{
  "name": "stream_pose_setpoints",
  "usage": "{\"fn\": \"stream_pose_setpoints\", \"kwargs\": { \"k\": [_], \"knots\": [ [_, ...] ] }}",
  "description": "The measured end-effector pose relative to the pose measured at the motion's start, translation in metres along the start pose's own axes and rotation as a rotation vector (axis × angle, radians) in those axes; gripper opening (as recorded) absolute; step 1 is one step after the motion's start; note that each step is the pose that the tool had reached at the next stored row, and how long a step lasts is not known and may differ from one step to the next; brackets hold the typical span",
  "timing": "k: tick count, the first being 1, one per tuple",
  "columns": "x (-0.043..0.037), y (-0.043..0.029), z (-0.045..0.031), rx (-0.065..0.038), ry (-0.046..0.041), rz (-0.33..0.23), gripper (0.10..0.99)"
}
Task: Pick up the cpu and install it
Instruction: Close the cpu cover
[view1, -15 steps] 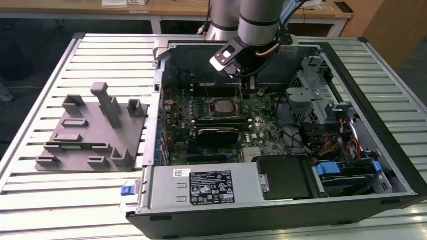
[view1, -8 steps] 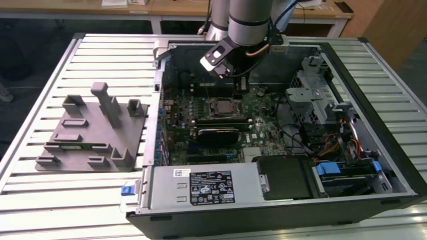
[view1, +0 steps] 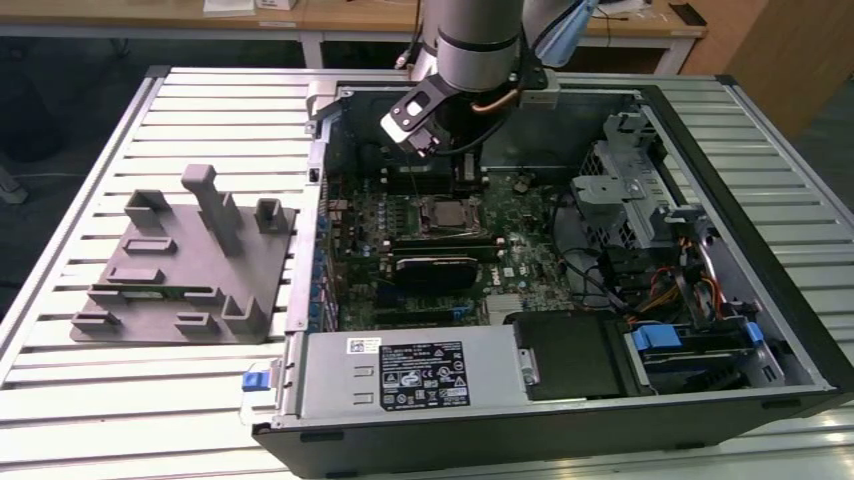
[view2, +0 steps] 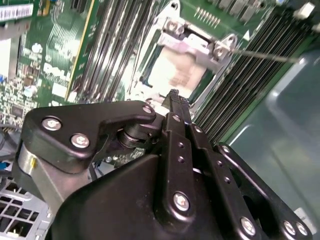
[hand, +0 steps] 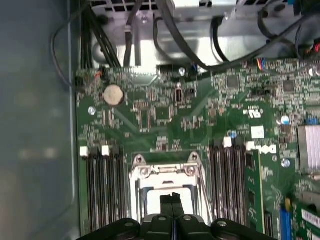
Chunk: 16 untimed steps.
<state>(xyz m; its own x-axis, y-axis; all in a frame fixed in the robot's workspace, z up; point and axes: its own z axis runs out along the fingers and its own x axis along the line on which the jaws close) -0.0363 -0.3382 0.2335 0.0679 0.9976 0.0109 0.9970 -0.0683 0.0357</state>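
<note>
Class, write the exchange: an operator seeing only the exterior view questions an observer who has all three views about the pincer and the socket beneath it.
Operator: Open or shut?
Observer: Shut. In the first wrist view the pincer has its fingertips pressed together.
Operator: What lies inside the socket?
Observer: In the second wrist view a pale square sits in the middle of its metal frame; I cannot tell what it is.
</note>
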Motion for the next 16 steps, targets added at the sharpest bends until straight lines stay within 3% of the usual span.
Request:
{"fn": "stream_pose_setpoints", "kwargs": {
  "k": [5, 10, 16],
  "knots": [
    [-0.0006, -0.0099, 0.0, 0.0, 0.0, 0.0, 0.106],
    [-0.0007, -0.01, 0.0001, 0.0, 0.0, -0.004, 0.106],
    [-0.0007, -0.01, 0.0009, 0.001, 0.0032, -0.095, 0.106]
  ]
}}
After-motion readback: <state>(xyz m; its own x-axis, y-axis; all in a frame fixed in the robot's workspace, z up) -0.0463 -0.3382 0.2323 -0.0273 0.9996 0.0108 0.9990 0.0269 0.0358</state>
